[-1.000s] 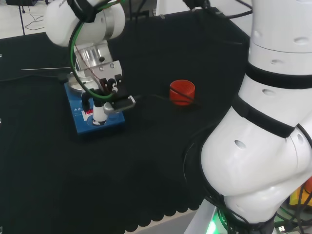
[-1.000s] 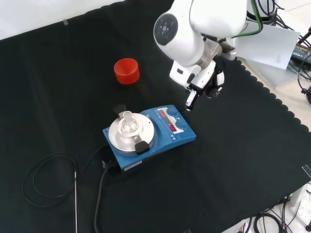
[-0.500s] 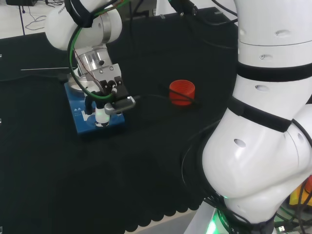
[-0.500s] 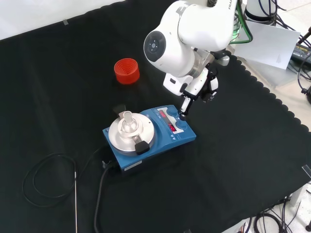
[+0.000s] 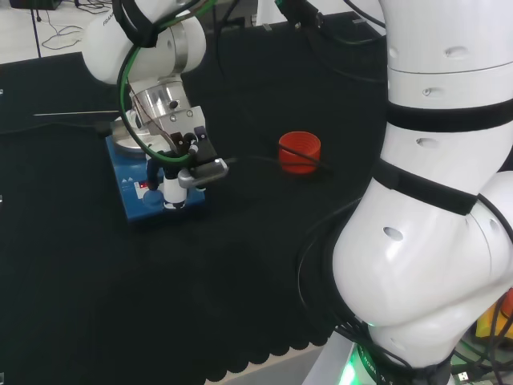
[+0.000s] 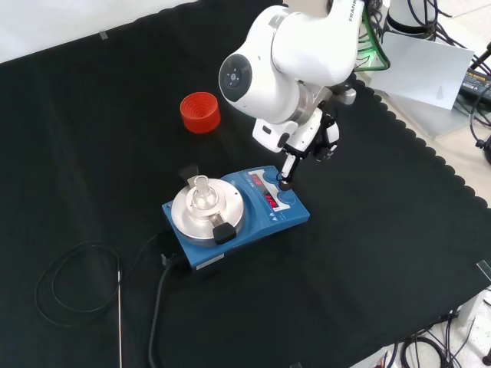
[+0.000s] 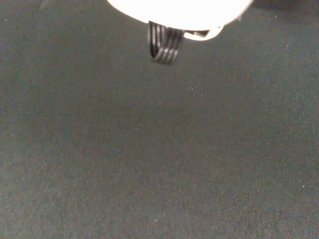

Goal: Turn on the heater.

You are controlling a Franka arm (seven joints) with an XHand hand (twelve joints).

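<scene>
The heater [image 6: 230, 215] is a blue box with a round silver plate, a red display and blue knobs on its front panel. In the head view the heater [image 5: 135, 200] lies at the left, partly hidden under the hand. The hand [image 6: 309, 136] hangs over the heater's right end in the front view. One straight finger [image 6: 287, 170] points down, its tip at a blue knob beside the display. In the head view the hand [image 5: 189, 157] holds that finger [image 5: 172, 191] down on the panel. It holds nothing. The wrist view looks at black cloth past a blurred white part of the hand [image 7: 179, 12].
A red ribbed ring stand [image 6: 200, 112] sits on the cloth beyond the heater, right of it in the head view [image 5: 300, 152]. A small clear piece [image 6: 201, 192] stands on the silver plate. A black cable loop [image 6: 73, 285] and a thin metal rod [image 6: 120, 314] lie at the lower left.
The hand has come down and leftward in the front view, from beside the heater to over its panel. The pointing finger's tip now reaches the knob by the display.
</scene>
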